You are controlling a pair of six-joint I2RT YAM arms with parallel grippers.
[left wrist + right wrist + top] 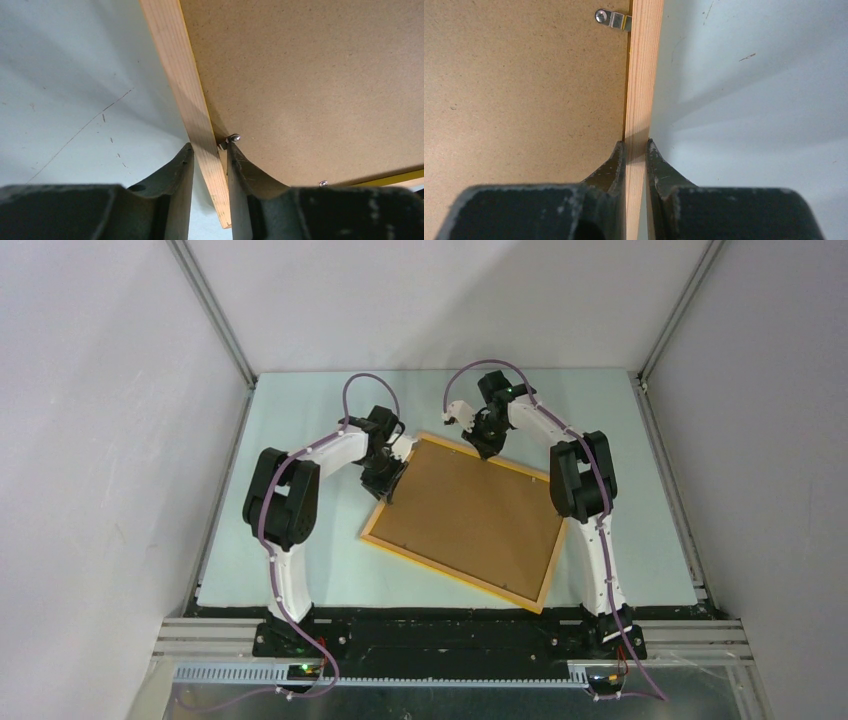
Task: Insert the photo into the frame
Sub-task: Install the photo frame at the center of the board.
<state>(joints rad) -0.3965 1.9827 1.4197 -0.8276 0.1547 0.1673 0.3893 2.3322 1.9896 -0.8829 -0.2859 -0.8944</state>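
Two grippers are set on the frame [450, 574], which is laid slantwise on the table [650, 540] at the centre of the top view, with the brown backing board [470, 515] turned upward. The right gripper [636, 147] is clenched on the wooden rail: in its wrist view both fingers are pressed against the rail's sides. The left gripper [209, 150] is set narrowly astride the rail. One finger is seen against the wood, but a thin gap and a small metal tab [232, 137] are seen by the other, so a firm grip cannot be told. The pane side is hidden beneath the board, and the frame's right corner is covered by the right arm in the top view. The frame's upper-left edge is met by the left gripper, its upper-right edge by the right gripper, near the middle of that edge.
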